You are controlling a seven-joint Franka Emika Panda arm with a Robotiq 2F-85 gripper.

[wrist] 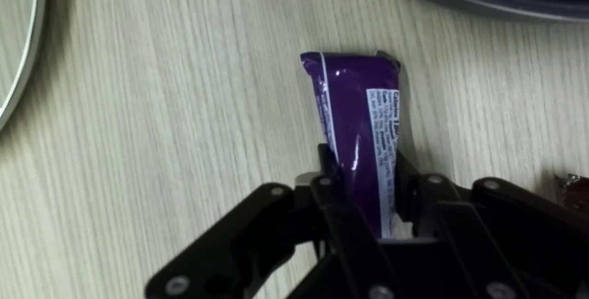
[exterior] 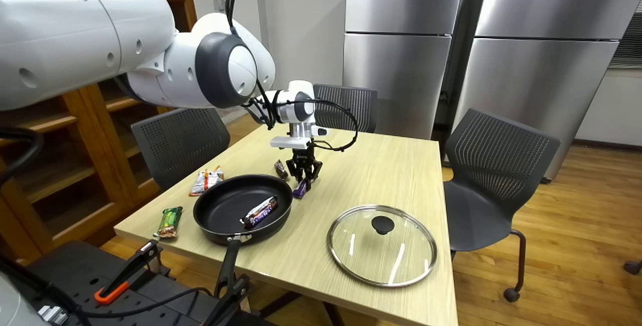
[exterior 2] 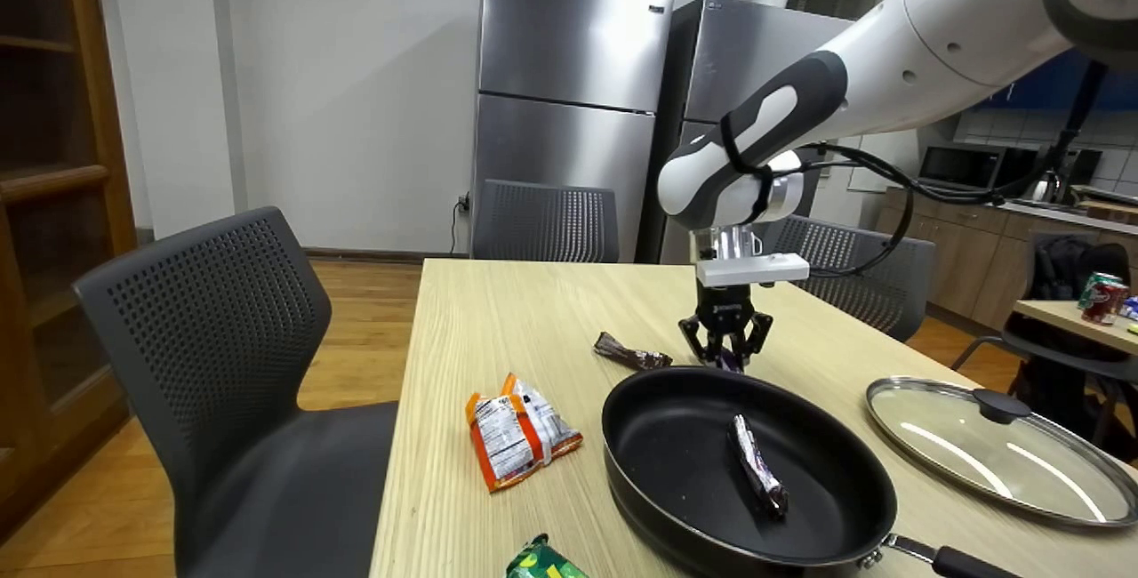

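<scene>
My gripper (wrist: 363, 165) points down at the wooden table, its black fingers against both sides of a purple wrapped bar (wrist: 354, 106). The bar's near end is hidden between the fingers; its far end sticks out, at or close to the tabletop. The gripper shows in both exterior views (exterior: 304, 178) (exterior 2: 725, 349), just beyond a black frying pan (exterior: 218, 210) (exterior 2: 667, 453). A dark purple and silver wrapped bar (exterior: 260, 211) (exterior 2: 757, 469) lies in the pan. A brown wrapped bar (exterior: 281, 170) (exterior 2: 633, 353) lies beside the gripper; its tip shows in the wrist view (wrist: 575, 193).
A glass lid (exterior: 351, 251) (exterior 2: 942, 445) with a black knob lies on the table (exterior: 386, 165). A white and orange snack bag (exterior: 206, 181) and a green snack packet (exterior: 169, 221) lie by the pan. Chairs (exterior: 494, 165) (exterior 2: 213, 320) stand around the table.
</scene>
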